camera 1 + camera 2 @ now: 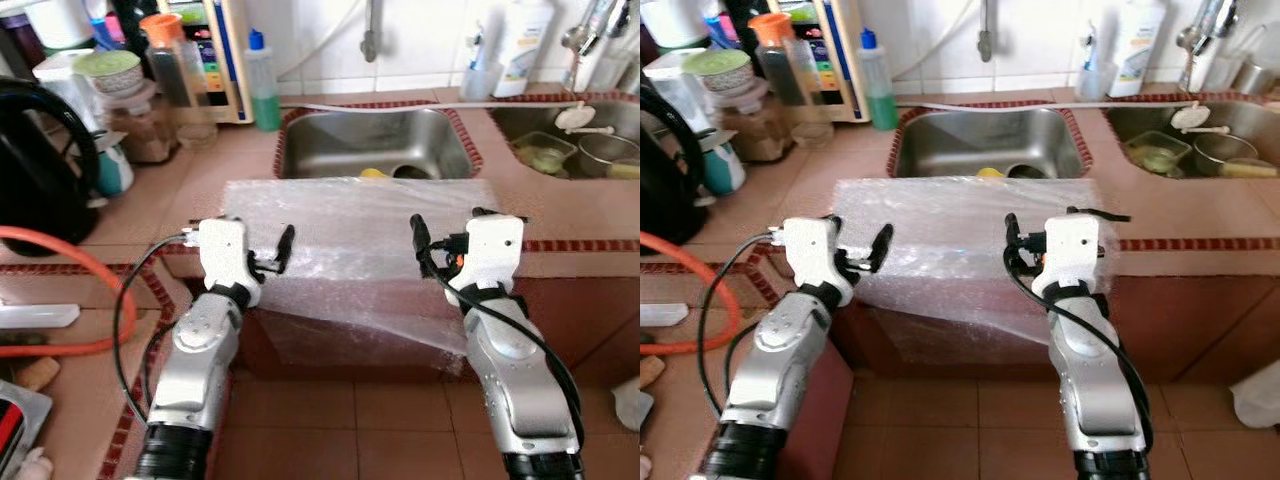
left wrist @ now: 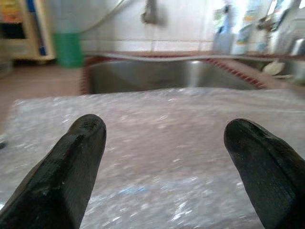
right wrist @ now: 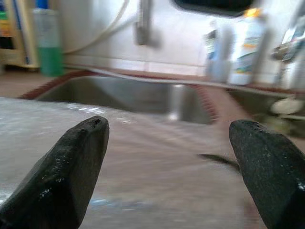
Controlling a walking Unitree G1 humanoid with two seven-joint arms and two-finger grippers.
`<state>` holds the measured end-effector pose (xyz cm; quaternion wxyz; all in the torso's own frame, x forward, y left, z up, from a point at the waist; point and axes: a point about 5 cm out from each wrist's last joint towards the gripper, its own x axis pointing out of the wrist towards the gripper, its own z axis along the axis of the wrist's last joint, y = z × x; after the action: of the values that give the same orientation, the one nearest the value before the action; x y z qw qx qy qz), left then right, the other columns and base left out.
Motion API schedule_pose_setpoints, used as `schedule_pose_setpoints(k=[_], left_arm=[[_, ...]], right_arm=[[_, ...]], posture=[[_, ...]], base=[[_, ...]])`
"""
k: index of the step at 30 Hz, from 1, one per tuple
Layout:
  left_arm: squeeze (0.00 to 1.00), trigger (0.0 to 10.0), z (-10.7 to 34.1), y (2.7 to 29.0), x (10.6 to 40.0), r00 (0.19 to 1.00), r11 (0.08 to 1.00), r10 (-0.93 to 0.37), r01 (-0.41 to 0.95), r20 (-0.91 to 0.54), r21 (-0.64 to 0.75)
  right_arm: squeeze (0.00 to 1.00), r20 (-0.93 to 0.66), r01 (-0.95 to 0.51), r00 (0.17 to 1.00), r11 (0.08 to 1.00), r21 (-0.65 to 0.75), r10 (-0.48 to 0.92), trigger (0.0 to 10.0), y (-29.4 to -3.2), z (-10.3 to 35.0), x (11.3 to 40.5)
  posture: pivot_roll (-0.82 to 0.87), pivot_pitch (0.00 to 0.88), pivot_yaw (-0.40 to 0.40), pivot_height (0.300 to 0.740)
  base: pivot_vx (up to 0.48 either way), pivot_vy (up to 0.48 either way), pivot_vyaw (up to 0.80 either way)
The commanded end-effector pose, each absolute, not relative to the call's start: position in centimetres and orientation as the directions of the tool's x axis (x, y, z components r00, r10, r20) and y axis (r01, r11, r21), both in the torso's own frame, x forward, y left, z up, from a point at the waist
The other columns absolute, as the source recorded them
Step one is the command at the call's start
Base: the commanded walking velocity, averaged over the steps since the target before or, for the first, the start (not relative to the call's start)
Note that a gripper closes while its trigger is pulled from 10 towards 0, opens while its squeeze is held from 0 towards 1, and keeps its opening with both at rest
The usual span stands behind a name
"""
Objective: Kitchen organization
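1. Left eye view: a sheet of bubble wrap (image 1: 350, 235) lies across the counter (image 1: 250, 150) in the middle of the frame, its near edge drooping over the front. Nothing looks tidied yet; jars (image 1: 150, 120) crowd the upper left and dishes sit in the sink (image 1: 375, 140) beyond. The left gripper (image 1: 270, 250) and right gripper (image 1: 435, 245) hover over the sheet's left and right sides.
2. Right eye view: same layout, each gripper above one side of the wrap, neither holding it as far as I can judge.
3. Left wrist view: the fingers (image 2: 71, 167) are spread wide, the wrap lying between and beyond them.
4. Right wrist view: fingers (image 3: 66, 162) are likewise wide apart, the wrap beneath and ahead, ungrasped.
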<state>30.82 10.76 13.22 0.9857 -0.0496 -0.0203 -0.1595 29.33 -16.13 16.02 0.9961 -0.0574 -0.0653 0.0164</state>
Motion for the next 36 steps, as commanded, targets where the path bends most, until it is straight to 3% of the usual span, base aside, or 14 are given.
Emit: schedule_pose_setpoints(k=[1, 20, 25, 36], left_arm=[[0.00, 10.0, 13.5, 11.5, 30.9, 0.953, 0.950, -0.297, 0.301, 0.056, -0.084], [0.00, 10.0, 13.2, 11.4, 30.8, 0.948, 0.945, -0.314, 0.317, 0.039, -0.077], [0.00, 10.0, 13.2, 11.6, 30.8, 0.947, 0.944, -0.319, 0.321, 0.034, -0.076], [0.00, 10.0, 13.2, 11.6, 30.8, 0.946, 0.943, -0.323, 0.325, 0.031, -0.073]], right_arm=[[0.00, 0.145, -0.041, 0.988, 0.993, -0.108, 0.057, 10.0, -15.5, 16.5, 29.2], [0.00, 0.136, -0.038, 0.989, 0.993, -0.115, 0.054, 10.0, -15.6, 16.3, 29.1], [0.00, 0.141, -0.008, 0.990, 0.992, -0.124, 0.026, 10.0, -16.7, 16.5, 29.4], [0.00, 0.141, -0.016, 0.990, 0.993, -0.116, 0.033, 10.0, -16.2, 16.4, 29.4]], posture=[[-0.04, 0.000, 0.106, 0.740], [-0.05, 0.000, 0.115, 0.740], [-0.04, 0.000, 0.122, 0.740], [-0.04, 0.000, 0.121, 0.740]], base=[[0.000, -0.480, 0.00], [0.000, -0.480, 0.00], [0.000, -0.480, 0.00], [0.000, -0.480, 0.00]])
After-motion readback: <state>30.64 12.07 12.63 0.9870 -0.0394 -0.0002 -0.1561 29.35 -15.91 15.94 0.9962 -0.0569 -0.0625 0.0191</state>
